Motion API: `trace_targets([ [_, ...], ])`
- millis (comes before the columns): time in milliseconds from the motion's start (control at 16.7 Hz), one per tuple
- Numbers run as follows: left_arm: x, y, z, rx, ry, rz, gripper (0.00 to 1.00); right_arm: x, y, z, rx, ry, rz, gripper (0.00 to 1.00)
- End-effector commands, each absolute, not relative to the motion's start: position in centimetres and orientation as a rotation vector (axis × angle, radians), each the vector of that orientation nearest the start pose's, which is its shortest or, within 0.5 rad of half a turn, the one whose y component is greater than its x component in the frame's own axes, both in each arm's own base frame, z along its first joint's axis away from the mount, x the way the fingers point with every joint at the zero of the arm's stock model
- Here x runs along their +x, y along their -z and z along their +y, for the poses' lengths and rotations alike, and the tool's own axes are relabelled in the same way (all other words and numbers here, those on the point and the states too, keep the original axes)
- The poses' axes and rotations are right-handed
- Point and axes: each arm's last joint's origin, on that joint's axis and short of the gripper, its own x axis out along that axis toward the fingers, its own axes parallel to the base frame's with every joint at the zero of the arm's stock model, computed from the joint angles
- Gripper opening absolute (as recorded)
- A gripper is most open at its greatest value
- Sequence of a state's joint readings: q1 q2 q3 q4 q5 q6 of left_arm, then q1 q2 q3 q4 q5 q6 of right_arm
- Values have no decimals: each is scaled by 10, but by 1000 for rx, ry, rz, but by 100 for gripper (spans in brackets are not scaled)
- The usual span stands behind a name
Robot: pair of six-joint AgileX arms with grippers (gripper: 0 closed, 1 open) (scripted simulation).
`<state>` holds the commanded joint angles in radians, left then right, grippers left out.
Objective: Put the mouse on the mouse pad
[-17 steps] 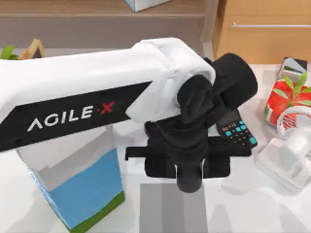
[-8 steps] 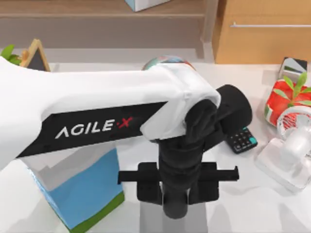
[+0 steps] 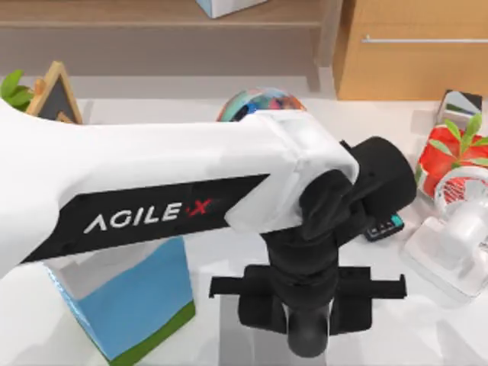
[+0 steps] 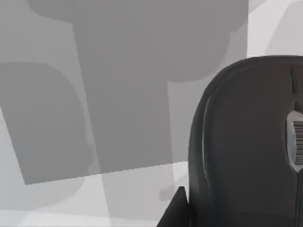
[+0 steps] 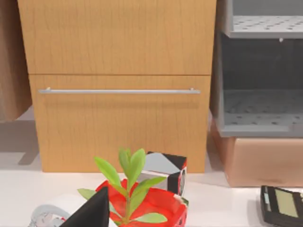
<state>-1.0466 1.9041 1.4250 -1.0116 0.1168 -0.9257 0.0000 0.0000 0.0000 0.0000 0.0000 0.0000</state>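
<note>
In the left wrist view the black mouse (image 4: 246,146) looms close, with a pale grey mark on it. My left gripper (image 3: 306,320) is shut on it, and one dark fingertip (image 4: 177,210) shows beside the mouse. Behind it lies the grey striped mouse pad (image 4: 128,94), its darker middle stripe crossed by the arm's shadow. From above, the left arm reaches across the table and its gripper hangs over the mouse pad (image 3: 230,343) near the front edge, hiding the mouse. Whether the mouse touches the pad I cannot tell. A dark part of my right gripper (image 5: 92,210) edges into the right wrist view.
A blue and white carton (image 3: 130,305) stands left of the pad. A globe (image 3: 259,103) sits behind the arm, and a calculator (image 3: 385,226) peeks out on the right. A red pot with a plant (image 3: 446,156) and a white appliance (image 3: 454,244) crowd the right side.
My left arm has come toward the table's front and then shifted right over the pad. The globe is now uncovered and the calculator is mostly hidden behind the wrist.
</note>
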Motion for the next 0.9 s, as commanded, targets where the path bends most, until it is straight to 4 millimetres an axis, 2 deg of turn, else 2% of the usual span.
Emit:
trace_targets([
  [240, 184, -180, -316, -14, 191, 1618, 0, 106, -160, -1, 0, 0, 0, 100],
  [720, 196, -140, -302, 10, 14, 1602, 0, 106, -160, -1, 0, 0, 0, 100],
  [900, 196, -139, -302, 11, 11, 1603, 0, 106, -160, -1, 0, 0, 0, 100],
])
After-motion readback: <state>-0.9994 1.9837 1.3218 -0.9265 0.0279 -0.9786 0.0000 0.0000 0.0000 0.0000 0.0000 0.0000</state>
